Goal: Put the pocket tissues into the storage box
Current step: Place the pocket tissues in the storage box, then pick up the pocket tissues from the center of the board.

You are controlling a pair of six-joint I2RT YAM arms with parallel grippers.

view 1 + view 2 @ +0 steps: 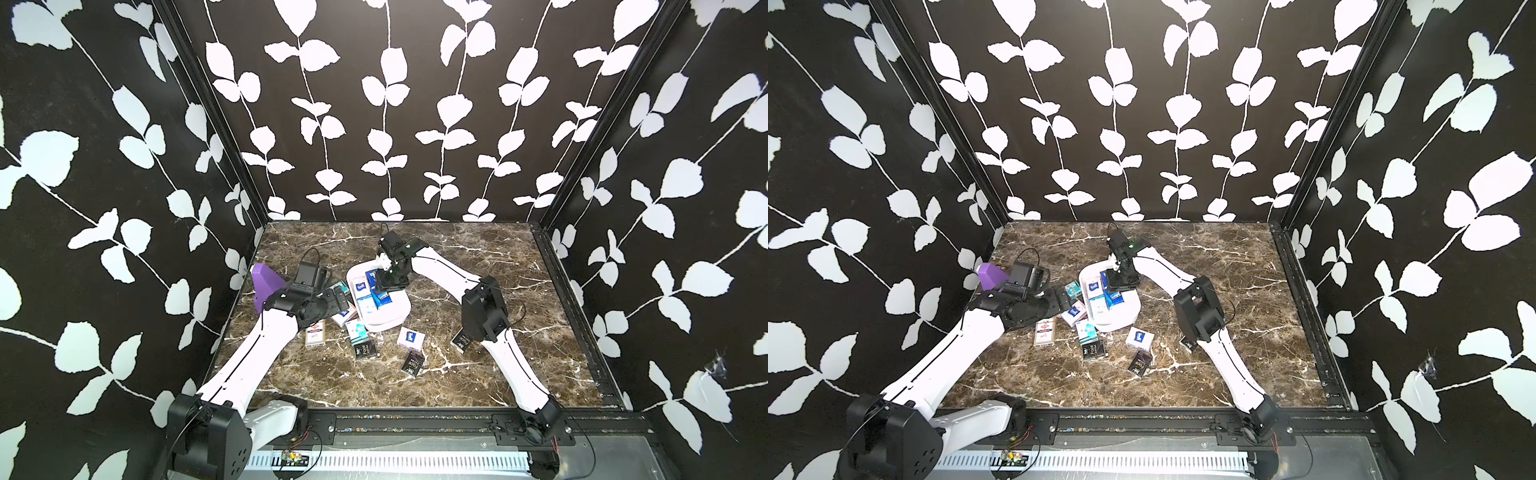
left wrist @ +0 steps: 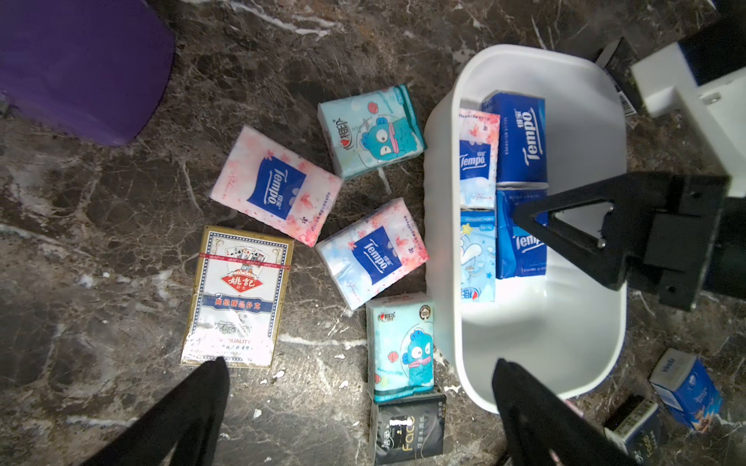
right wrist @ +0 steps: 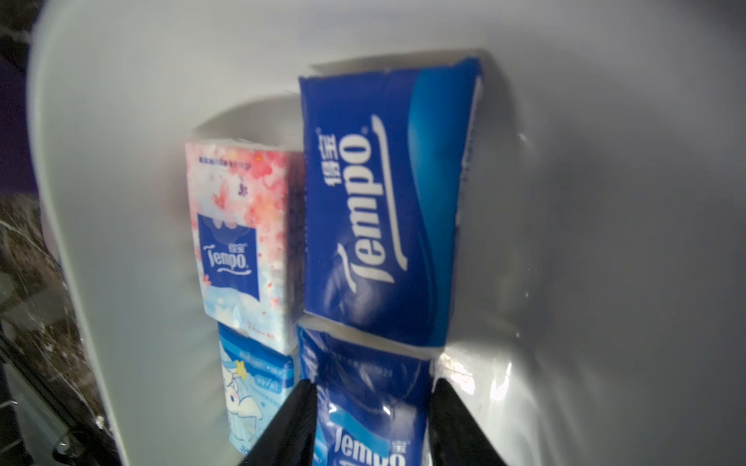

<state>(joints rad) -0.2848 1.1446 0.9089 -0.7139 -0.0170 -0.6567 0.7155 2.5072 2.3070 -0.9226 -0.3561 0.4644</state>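
Observation:
The white storage box [image 1: 399,320] [image 1: 1129,320] [image 2: 565,343] sits mid-table and holds several pocket tissues. My right gripper [image 1: 390,282] [image 3: 373,383] reaches into it, open, its fingers flanking a blue pack [image 3: 371,423] that lies on the box floor in front of another blue pack [image 3: 383,201]. A pink pack [image 3: 242,242] lies beside them. My left gripper [image 1: 338,297] [image 2: 361,363] hovers wide open and empty left of the box, over a teal pack [image 2: 401,347] and a black pack [image 2: 407,429]. Two pink-white packs [image 2: 278,185] [image 2: 371,252] and another teal pack [image 2: 369,131] lie nearby.
A purple wedge [image 1: 266,282] [image 2: 80,68] stands at the left wall. A playing-card box [image 2: 238,296] lies by the left gripper. In front of the box lie a white-blue pack [image 1: 411,338] and black packs [image 1: 413,363] [image 1: 461,340], one under the right arm.

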